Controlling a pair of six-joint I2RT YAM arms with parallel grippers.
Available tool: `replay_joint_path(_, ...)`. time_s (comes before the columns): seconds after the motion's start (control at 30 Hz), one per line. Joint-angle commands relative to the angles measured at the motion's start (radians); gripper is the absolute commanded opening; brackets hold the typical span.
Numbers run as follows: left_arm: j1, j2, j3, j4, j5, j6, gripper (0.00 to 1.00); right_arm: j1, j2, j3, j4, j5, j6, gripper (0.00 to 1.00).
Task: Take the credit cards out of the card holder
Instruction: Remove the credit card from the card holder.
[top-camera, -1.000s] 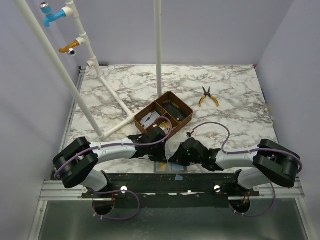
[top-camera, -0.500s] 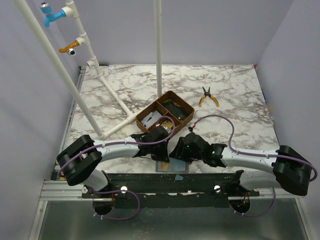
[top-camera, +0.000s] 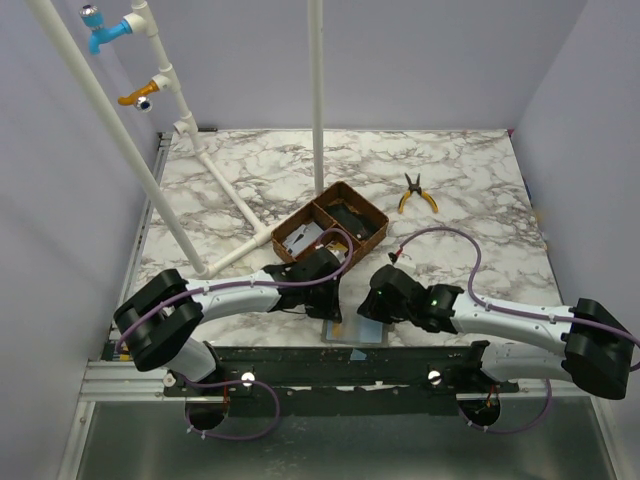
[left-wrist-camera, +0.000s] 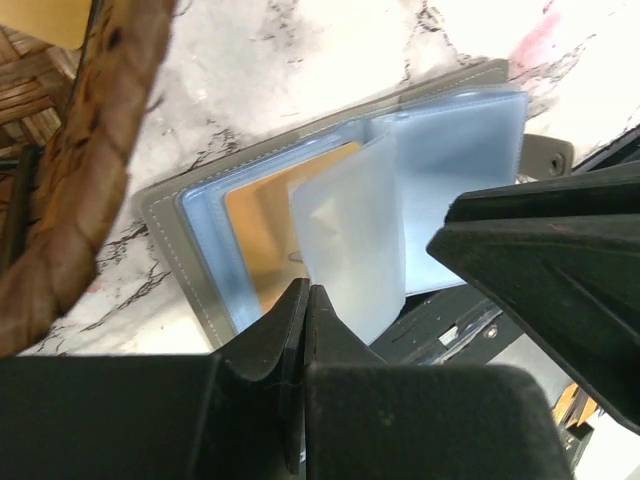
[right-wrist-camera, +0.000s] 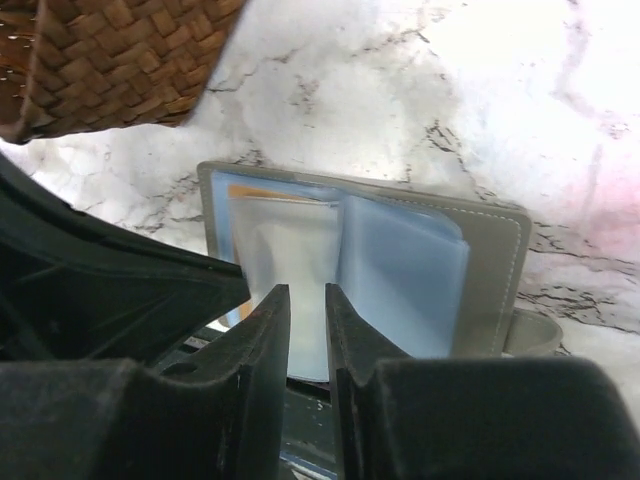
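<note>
Left hand (left-wrist-camera: 303, 300) is pressing its fingers together at a raised clear sleeve (left-wrist-camera: 350, 240) of the card holder (left-wrist-camera: 450, 140), lying unfolded on the table (left-wrist-camera: 300, 60) beside the woven tray (left-wrist-camera: 80, 200). Right hand (right-wrist-camera: 305, 305) is hovering over it, fingers slightly apart.

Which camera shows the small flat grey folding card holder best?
The left wrist view: the grey folding card holder lies open across it, pale blue sleeves and an orange card plain. The right wrist view shows it open too, near edge hidden. The top view gives only a small, partly covered patch.
</note>
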Motion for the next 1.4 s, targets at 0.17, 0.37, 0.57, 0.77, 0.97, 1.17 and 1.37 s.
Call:
replay_joint_path(0.17,-0.024,0.043,0.042,0.01,0.036,0.011,0.0,0.003,-0.003,-0.022,-0.039,0.031,-0.013,0.32)
replay_joint_path(0.37,-0.031,0.049,0.06,0.011,0.04,0.015,0.0,0.003,-0.018,-0.01,-0.048,0.042,-0.025,0.35)
replay_joint_path(0.57,-0.036,0.068,0.085,0.011,0.052,0.024,0.0,0.003,-0.018,-0.025,-0.065,0.048,-0.009,0.39)
replay_joint_path(0.77,-0.043,0.075,0.109,0.008,0.056,0.028,0.0,0.003,-0.063,-0.027,-0.084,0.07,-0.02,0.48)
replay_joint_path(0.97,-0.048,0.084,0.125,0.001,0.057,0.033,0.0,0.003,-0.074,0.018,-0.193,0.133,-0.016,0.45)
replay_joint_path(1.17,-0.052,0.088,0.135,-0.006,0.055,0.034,0.0,0.004,-0.087,0.023,-0.337,0.179,0.06,0.45)
replay_joint_path(1.37,-0.059,0.098,0.152,-0.011,0.055,0.038,0.0,0.003,-0.126,-0.036,-0.326,0.167,0.084,0.35)
